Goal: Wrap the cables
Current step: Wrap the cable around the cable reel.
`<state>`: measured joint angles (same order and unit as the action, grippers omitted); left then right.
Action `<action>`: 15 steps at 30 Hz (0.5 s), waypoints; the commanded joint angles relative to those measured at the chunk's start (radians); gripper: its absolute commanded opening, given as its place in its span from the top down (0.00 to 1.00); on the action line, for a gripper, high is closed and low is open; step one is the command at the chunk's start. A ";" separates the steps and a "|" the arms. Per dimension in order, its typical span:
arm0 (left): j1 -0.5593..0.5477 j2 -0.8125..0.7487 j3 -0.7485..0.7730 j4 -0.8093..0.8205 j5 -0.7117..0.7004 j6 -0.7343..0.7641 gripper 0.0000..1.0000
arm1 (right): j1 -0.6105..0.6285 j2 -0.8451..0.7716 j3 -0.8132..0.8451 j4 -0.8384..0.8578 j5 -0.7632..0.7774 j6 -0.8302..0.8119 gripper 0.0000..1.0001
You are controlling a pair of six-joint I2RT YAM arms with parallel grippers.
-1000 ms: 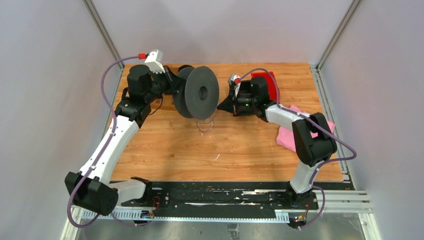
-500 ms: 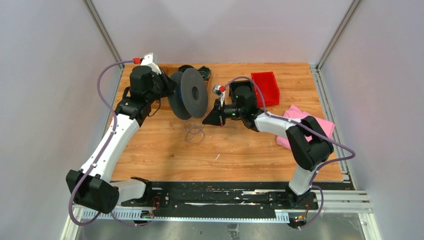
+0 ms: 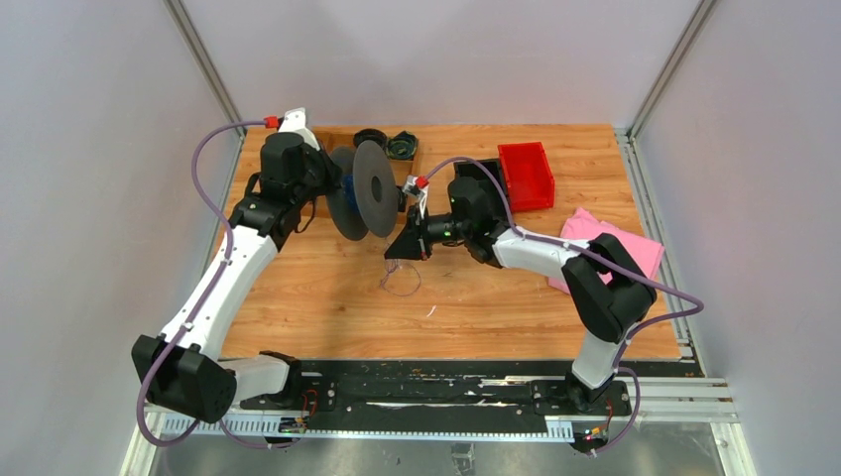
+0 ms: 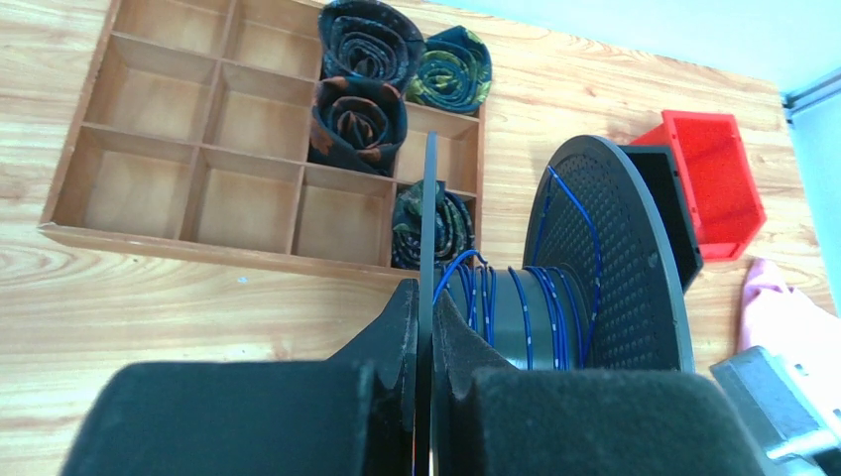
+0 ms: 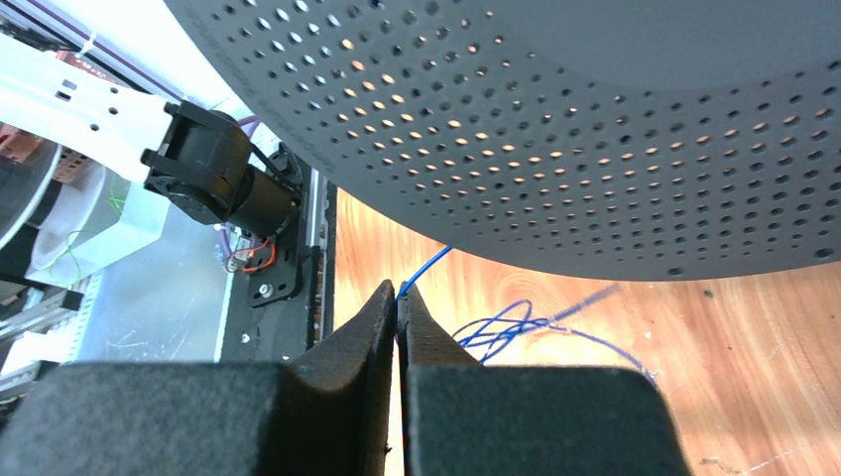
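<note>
Right gripper [image 5: 399,300], pinched shut on the cable [image 5: 425,267] at the spool's [image 5: 555,119] six o'clock, should hold it taut while circling.

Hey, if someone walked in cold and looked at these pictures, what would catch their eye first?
Probably the big grey perforated spool, held on edge over the back left of the table with the left claw clamped on one flange. Next comes the thin blue cable, partly wound on the hub. The right claw pinches a strand beside the spool, and the slack lies tangled below.
</note>
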<state>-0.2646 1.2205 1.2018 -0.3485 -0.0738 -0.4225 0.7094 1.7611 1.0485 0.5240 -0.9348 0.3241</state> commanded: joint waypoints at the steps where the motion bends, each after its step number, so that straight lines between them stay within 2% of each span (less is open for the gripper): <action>1: 0.004 -0.031 -0.007 0.173 -0.119 0.059 1.00 | 0.031 -0.025 0.046 -0.046 -0.059 0.075 0.97; 8: -0.029 -0.030 -0.019 0.200 -0.158 0.117 1.00 | 0.033 -0.046 0.095 -0.067 -0.097 0.153 0.96; 15: -0.064 -0.037 -0.040 0.230 -0.190 0.193 1.00 | 0.033 -0.082 0.185 -0.201 -0.128 0.125 0.96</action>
<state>-0.3134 1.2182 1.1675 -0.2546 -0.1787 -0.3122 0.7200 1.7435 1.1599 0.4049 -0.9798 0.4458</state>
